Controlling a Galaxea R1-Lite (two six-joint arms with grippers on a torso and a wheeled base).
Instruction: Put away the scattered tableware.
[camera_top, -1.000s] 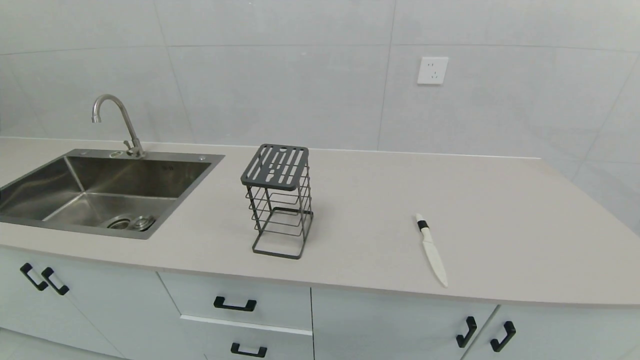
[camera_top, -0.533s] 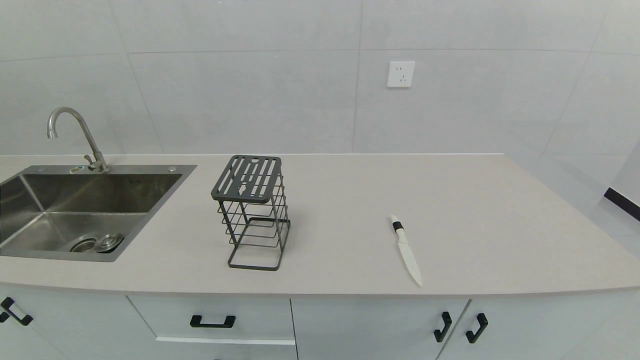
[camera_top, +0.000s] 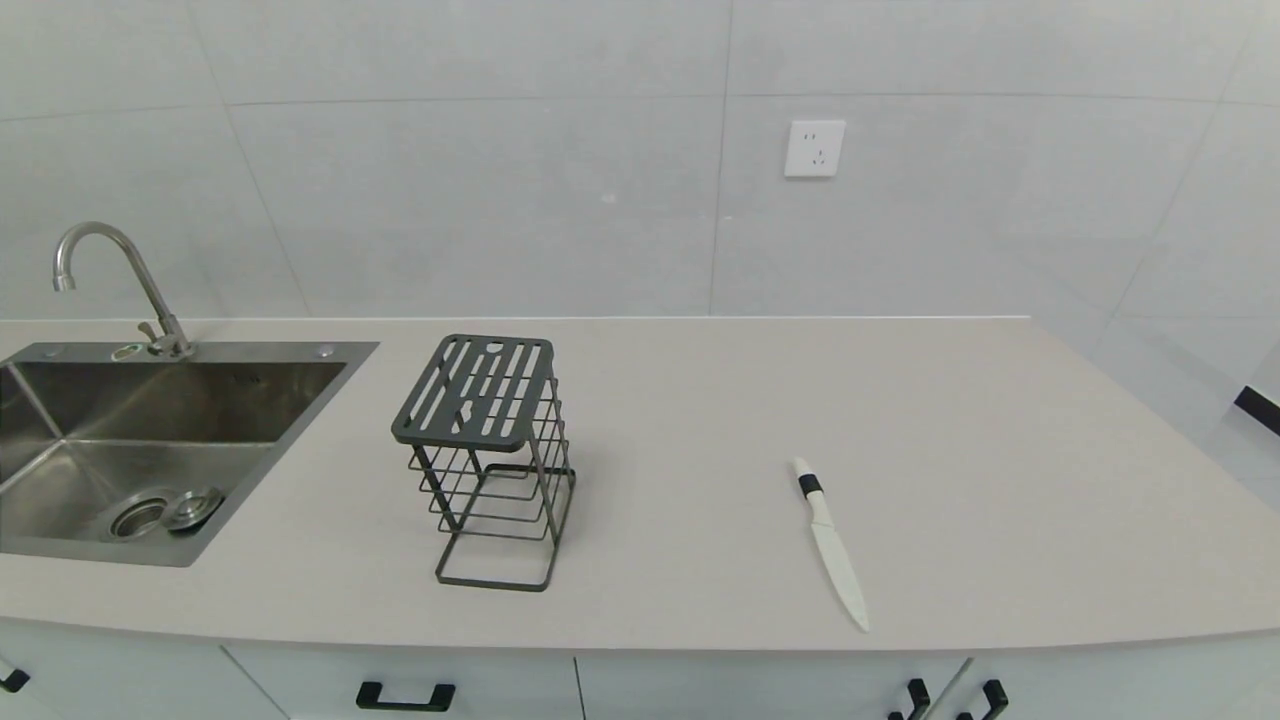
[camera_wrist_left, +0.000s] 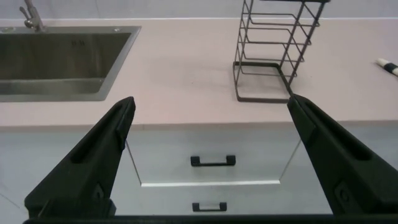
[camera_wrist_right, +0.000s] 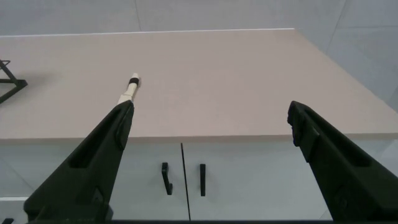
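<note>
A white knife (camera_top: 832, 543) with a black band on its handle lies flat on the beige countertop (camera_top: 950, 450), right of centre, blade toward the front edge. A dark wire knife rack (camera_top: 485, 455) with a slotted top stands upright left of it. My left gripper (camera_wrist_left: 210, 102) is open, held in front of the cabinet drawers, below the rack (camera_wrist_left: 273, 50). My right gripper (camera_wrist_right: 210, 107) is open too, in front of the counter edge; the knife's handle (camera_wrist_right: 132, 84) shows beside one finger, its blade hidden behind that finger.
A steel sink (camera_top: 60, 450) with a curved tap (camera_top: 110, 280) is set into the counter at the far left. A tiled wall with a socket (camera_top: 814, 148) backs the counter. Drawers with black handles (camera_wrist_left: 213, 161) run below the counter's front edge.
The whole head view has shifted: the camera has turned and come closer to the counter. The knife and the rack have kept their places on the countertop.
</note>
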